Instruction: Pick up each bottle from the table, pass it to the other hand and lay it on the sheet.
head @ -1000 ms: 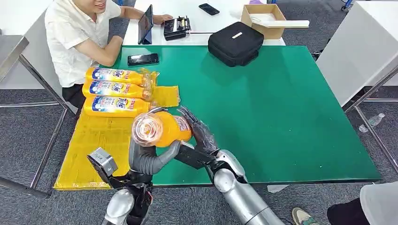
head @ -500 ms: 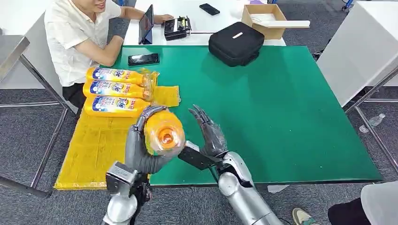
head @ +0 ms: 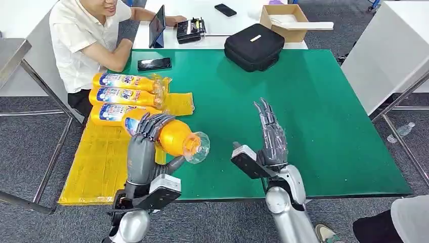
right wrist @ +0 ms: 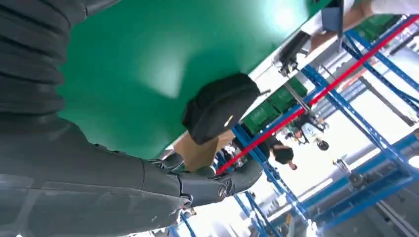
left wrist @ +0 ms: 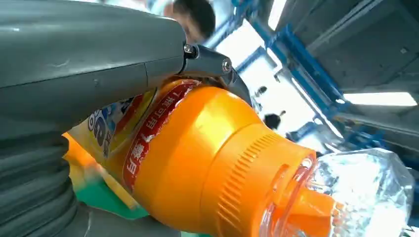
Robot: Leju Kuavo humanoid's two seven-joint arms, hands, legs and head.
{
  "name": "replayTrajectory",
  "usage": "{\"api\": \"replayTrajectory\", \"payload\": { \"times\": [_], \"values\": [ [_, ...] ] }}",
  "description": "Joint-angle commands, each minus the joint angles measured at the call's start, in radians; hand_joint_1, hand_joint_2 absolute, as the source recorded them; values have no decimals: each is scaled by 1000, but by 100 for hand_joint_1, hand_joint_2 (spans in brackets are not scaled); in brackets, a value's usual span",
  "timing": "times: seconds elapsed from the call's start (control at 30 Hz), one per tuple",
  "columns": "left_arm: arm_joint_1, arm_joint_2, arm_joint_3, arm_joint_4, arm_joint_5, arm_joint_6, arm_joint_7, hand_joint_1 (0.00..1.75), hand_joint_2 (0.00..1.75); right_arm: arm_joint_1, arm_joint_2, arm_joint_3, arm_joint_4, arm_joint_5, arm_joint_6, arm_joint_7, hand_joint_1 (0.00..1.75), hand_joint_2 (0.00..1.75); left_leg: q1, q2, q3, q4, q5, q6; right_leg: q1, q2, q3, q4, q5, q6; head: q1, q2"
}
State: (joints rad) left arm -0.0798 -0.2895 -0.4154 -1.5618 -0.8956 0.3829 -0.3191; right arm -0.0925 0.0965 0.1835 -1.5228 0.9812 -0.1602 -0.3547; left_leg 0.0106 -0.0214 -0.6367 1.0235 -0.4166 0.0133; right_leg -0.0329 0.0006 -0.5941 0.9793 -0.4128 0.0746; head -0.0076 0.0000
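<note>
The left hand grips an orange bottle above the right edge of the yellow sheet, its fingers wrapped over the body and its clear cap pointing right, out over the green table. The right hand is well apart to the right, raised above the table, fingers straight and spread, holding nothing. Three more bottles lie side by side at the sheet's far end, the nearest just beyond the held one.

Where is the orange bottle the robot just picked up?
In the head view the left hand grips the orange bottle above the yellow sheet's edge, just below three bottles lying there.
</note>
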Motion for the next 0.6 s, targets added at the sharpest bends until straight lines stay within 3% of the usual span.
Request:
{"api": "replayTrajectory", "payload": {
  "times": [0.03,0.2,0.5,0.57,0.6],
  "values": [
    [-50,7,145,61,-378,93,154,175,175,39,-24,-35,-61,-32,-7,-38,0,175,1,1,4,0,-2,0,2,0,4,-1,-1,-4,0,0],
    [-51,7,152,65,-376,94,154,175,175,44,-27,-38,-61,-37,-8,-43,0,175,1,1,5,-1,-1,0,2,-1,5,-1,-1,-5,0,0],
    [-102,22,195,281,-668,41,297,175,175,73,-40,-92,-26,-101,-1,-97,0,175,0,-1,4,-2,0,0,1,-2,4,-2,-1,-3,0,0],
    [-135,68,133,328,-675,-2,394,175,175,73,-37,-100,-12,-110,5,-109,0,175,1,-1,7,-3,-1,0,2,-3,8,-4,-1,-5,0,0],
    [-137,55,148,340,-675,-6,398,175,175,73,-35,-101,-6,-110,5,-110,0,175,1,0,7,-2,-1,0,2,-2,8,-3,-1,-5,0,0]
  ]
}}
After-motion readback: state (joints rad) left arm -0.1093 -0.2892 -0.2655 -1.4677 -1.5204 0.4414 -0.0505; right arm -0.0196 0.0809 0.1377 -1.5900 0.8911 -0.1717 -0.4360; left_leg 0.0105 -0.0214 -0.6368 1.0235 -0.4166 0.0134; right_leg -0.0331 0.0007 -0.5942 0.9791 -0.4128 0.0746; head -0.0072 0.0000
